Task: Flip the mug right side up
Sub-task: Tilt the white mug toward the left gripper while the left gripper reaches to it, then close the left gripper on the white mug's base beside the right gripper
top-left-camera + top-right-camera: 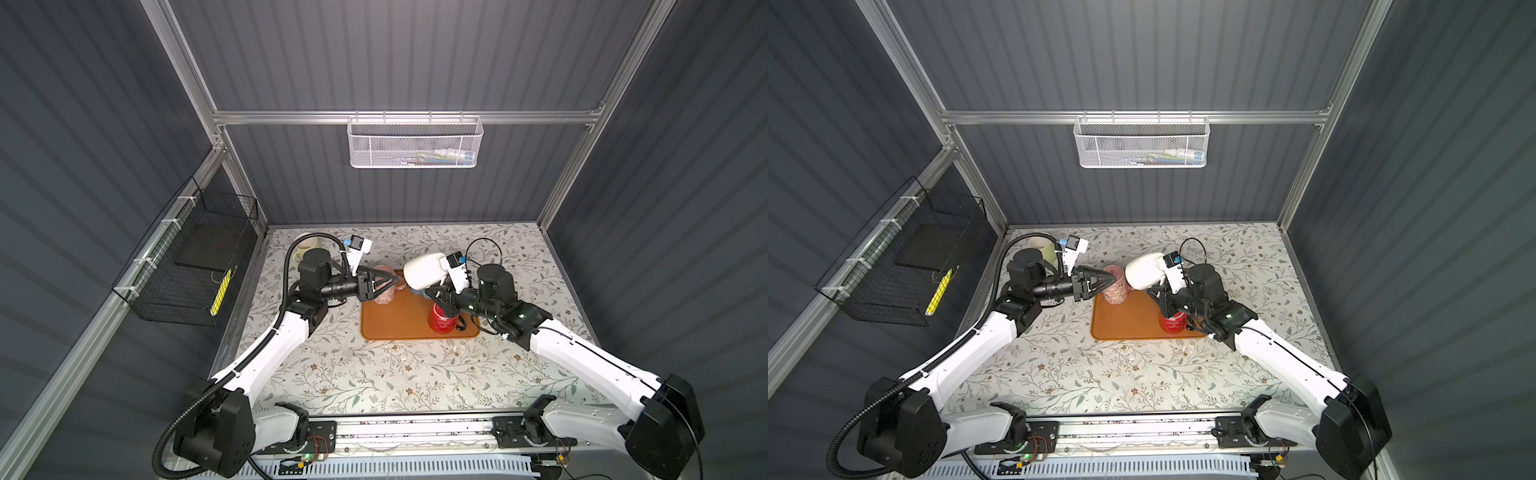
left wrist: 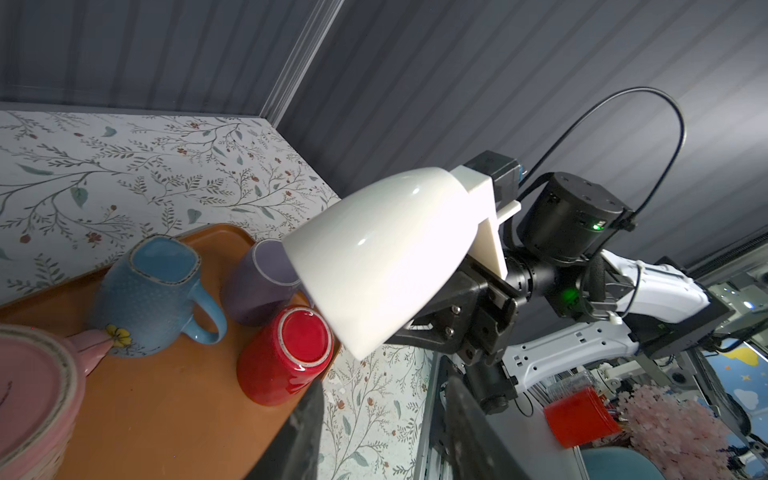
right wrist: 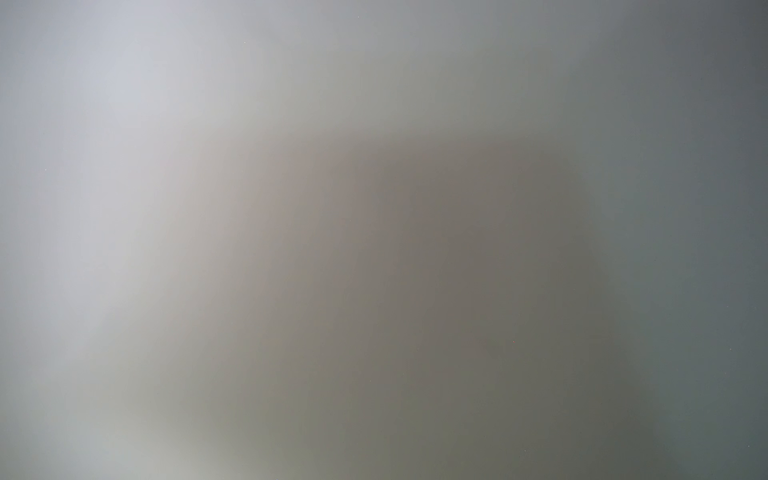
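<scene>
The white mug hangs in the air above the far right part of the tray, well clear of the worktop. The right fingers are clenched on it. They reach in from underneath, and the mug's body hides the exact hold, so a grip on the handle is only my guess. The right wrist view is a featureless blur, likely because the mug sits against the lens.

What matters is the mug's long axis. It lies close to level, a little tilted, with the wide end pointing toward the left arm and slightly down and the narrow, rounded end back by the right wrist. Only the outer wall shows in the left wrist view, and the inside is not seen from any camera. I judge the wide end to be the mouth — so the turn looks about half done, and the right wrist needs more roll to bring that end up.

The left fingers stand parted with nothing between them, level with the pink mug at the tray's far left corner and facing the white mug's wide end. The right arm alone carries the mug.

The red mug stands base-up almost directly below the right fingers — setting down there would risk a knock, so bare tray or worktop seems safer.
</scene>
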`<state>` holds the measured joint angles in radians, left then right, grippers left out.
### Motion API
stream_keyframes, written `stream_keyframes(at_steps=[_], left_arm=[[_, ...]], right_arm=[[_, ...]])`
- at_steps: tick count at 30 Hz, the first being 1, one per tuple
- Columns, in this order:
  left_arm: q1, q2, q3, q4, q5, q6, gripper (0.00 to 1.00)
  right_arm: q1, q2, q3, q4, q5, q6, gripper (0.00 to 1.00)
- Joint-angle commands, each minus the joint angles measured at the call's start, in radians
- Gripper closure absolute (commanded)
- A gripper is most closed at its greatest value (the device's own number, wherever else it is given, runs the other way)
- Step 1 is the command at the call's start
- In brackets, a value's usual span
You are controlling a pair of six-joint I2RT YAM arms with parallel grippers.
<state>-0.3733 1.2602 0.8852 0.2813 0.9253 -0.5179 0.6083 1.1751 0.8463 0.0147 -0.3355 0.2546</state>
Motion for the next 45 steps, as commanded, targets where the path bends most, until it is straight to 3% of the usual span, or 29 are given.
stream_keyframes(at_steps=[1, 10, 24, 39, 45], left_arm=[[-0.001, 0.016, -0.002, 0.079, 0.06, -0.039, 0.52], [-0.003, 0.041, 0.024, 0.08, 0.054, -0.019, 0.51], [-0.008, 0.131, 0.083, 0.268, 0.1, -0.103, 0.51], [-0.041, 0.185, 0.121, 0.332, 0.122, -0.122, 0.5], [-0.054, 0.221, 0.138, 0.442, 0.119, -0.189, 0.5]], right_arm=[[-0.004, -0.026, 0.005, 0.128, -0.063, 0.019, 0.98], [-0.011, -0.031, 0.0, 0.167, -0.083, 0.039, 0.98], [-0.033, 0.019, -0.012, 0.304, -0.157, 0.109, 1.0], [-0.05, 0.048, -0.024, 0.413, -0.205, 0.174, 1.0], [-0.059, 0.072, -0.021, 0.464, -0.234, 0.205, 1.0]])
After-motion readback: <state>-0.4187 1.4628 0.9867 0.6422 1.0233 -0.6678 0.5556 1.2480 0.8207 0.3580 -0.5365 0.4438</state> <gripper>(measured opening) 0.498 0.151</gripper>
